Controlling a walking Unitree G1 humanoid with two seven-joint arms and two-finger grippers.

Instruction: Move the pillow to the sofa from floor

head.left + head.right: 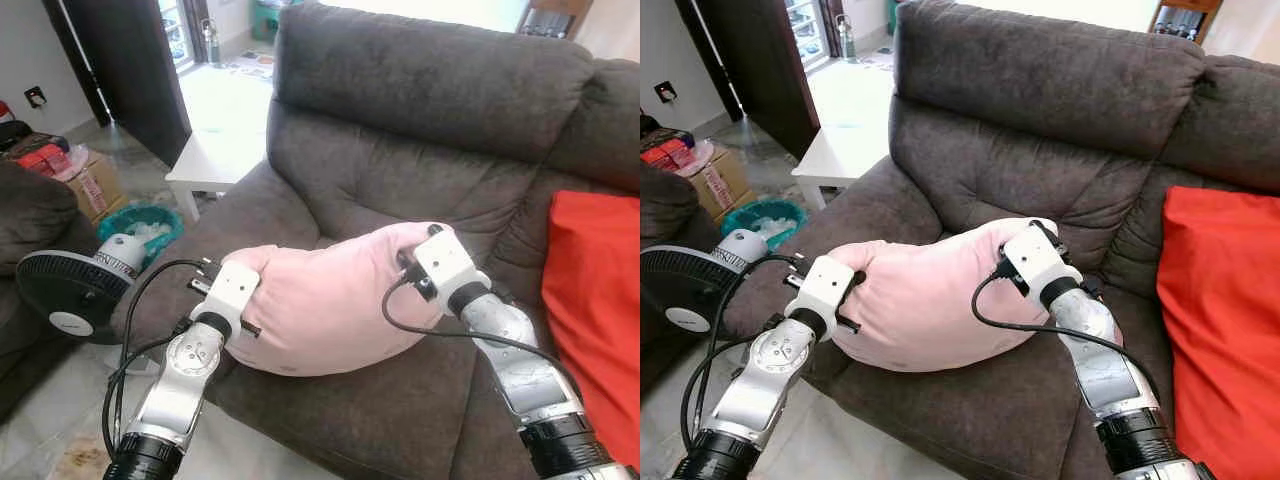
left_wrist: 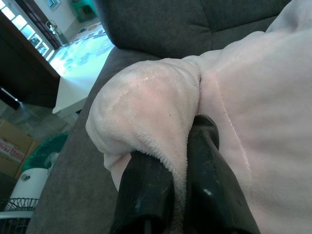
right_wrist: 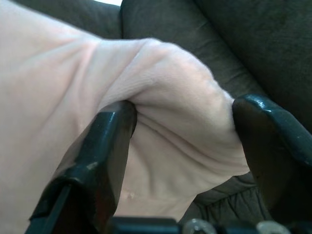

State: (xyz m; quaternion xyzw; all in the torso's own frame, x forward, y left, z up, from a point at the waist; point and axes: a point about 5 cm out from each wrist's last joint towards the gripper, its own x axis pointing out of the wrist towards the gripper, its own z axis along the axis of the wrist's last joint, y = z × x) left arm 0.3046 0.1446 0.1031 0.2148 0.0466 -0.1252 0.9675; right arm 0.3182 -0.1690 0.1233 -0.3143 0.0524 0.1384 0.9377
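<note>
- Resting on the seat cushion of the dark grey sofa (image 1: 420, 130), near its front edge, is the pale pink pillow (image 1: 330, 300), bulging up between the robot's two arms.
- Its left gripper (image 2: 183, 161) has the pillow's left end: in the left wrist view the two black fingers (image 2: 146, 195) sit nearly together with a fold of pink plush pinched between them and spilling over the top.
- Its right gripper (image 3: 187, 122) has the opposite end, up by the backrest; the right wrist view shows the fingers (image 3: 105, 146) spread fairly wide with a thick bunched corner of the pillow squeezed between them.
- From the head views, both white wrist housings press against the pillow's sides, with black cables looping off each forearm.
- An orange-red cushion (image 1: 595, 310) leans against the sofa's back to the robot's right, apart from the pink one.
- Off the sofa's left arm stands a black fan (image 1: 70, 290) on the tiled floor, with a teal basket (image 1: 140, 225) just behind it and a cardboard box (image 1: 95, 185) further back.
- A small white table (image 1: 215, 150) stands beside the sofa's arm, near a dark doorway with bright light coming through.
</note>
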